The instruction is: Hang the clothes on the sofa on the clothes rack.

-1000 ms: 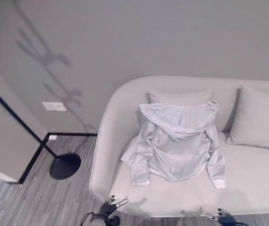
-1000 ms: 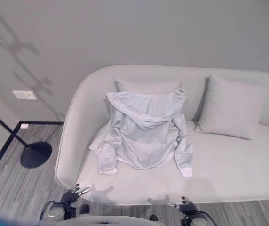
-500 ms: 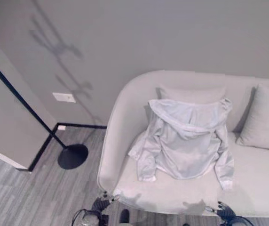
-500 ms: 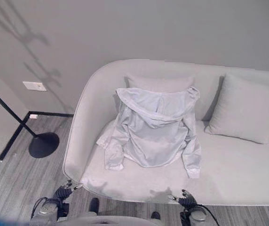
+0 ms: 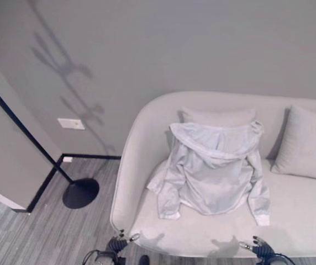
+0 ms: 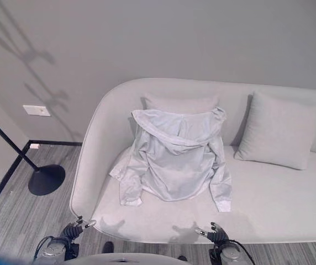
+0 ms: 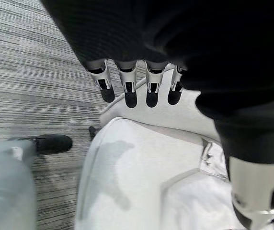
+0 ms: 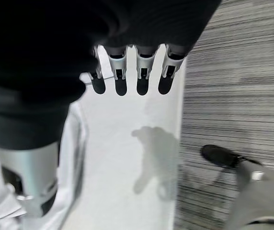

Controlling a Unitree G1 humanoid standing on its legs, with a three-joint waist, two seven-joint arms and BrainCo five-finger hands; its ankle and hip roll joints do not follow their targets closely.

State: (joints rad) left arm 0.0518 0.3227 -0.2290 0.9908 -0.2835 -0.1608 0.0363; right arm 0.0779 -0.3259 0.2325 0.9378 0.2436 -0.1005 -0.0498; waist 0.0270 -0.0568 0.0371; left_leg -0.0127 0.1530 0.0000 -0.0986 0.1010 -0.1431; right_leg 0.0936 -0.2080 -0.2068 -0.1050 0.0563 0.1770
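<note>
Change: whole scene shifted between frames, so camera moved; jacket unmoved on sofa, both hands kept low at seat's front edge.
Garment: pale grey hooded fabric jacket (image 6: 174,160), spread back-up over left seat and backrest, hood on a cushion (image 6: 181,102), sleeves trailing toward 6 o'clock.
Sofa: light grey curved upholstered sofa (image 6: 279,212); second square grey cushion (image 6: 277,131) at 3 o'clock of jacket.
Rack: black metal pole with round base (image 5: 80,193), at 9 o'clock of sofa.
Left hand (image 7: 127,88): fingers straight, released, empty.
Right hand (image 8: 127,79): fingers straight, released, empty.
</note>
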